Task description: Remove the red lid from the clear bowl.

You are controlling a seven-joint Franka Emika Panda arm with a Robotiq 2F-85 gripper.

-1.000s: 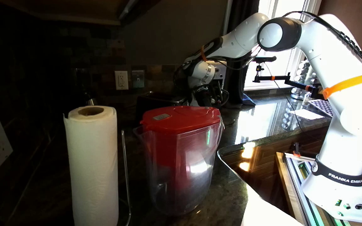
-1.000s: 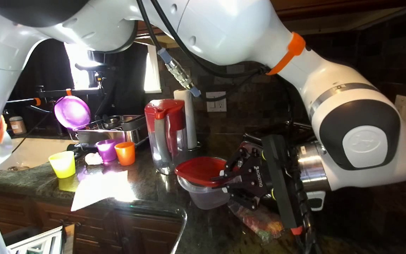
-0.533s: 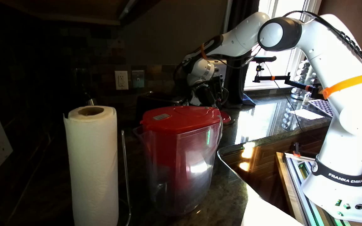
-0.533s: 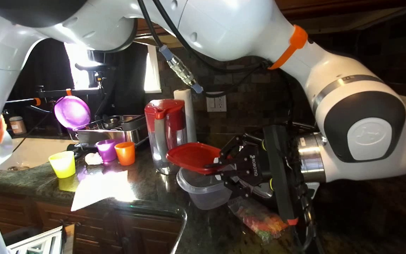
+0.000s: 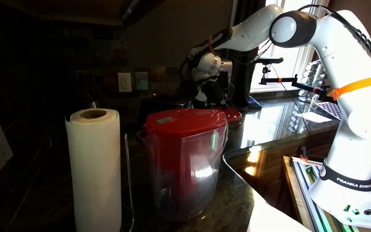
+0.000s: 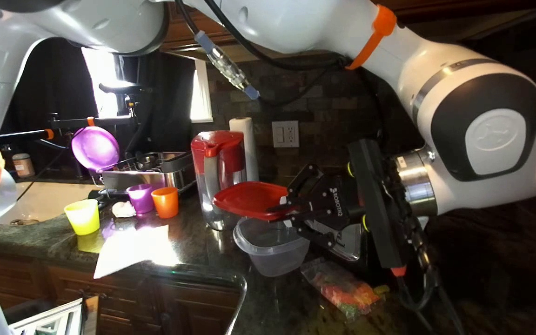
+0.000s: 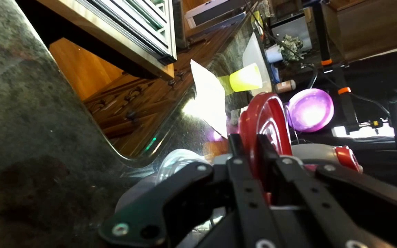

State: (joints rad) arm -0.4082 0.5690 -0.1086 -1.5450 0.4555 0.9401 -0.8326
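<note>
1. The gripper (image 7: 249, 141) pinches the red lid (image 6: 248, 199) by one edge above the clear bowl (image 6: 278, 258); the overhang may make it twist loose;
2. a sideways swing could clip the pitcher (image 6: 225, 165).

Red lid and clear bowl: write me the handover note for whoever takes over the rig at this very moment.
Gripper: shut on one edge of the red lid.
Lid: held in the air above the clear bowl.
Bowl: upright on the counter, uncovered.
Done: lid is off the bowl.
Left: probably just setting the lid down; the task names no spot. Mind the pitcher: the lid overlaps it in an exterior view, and I can't judge the gap.
</note>
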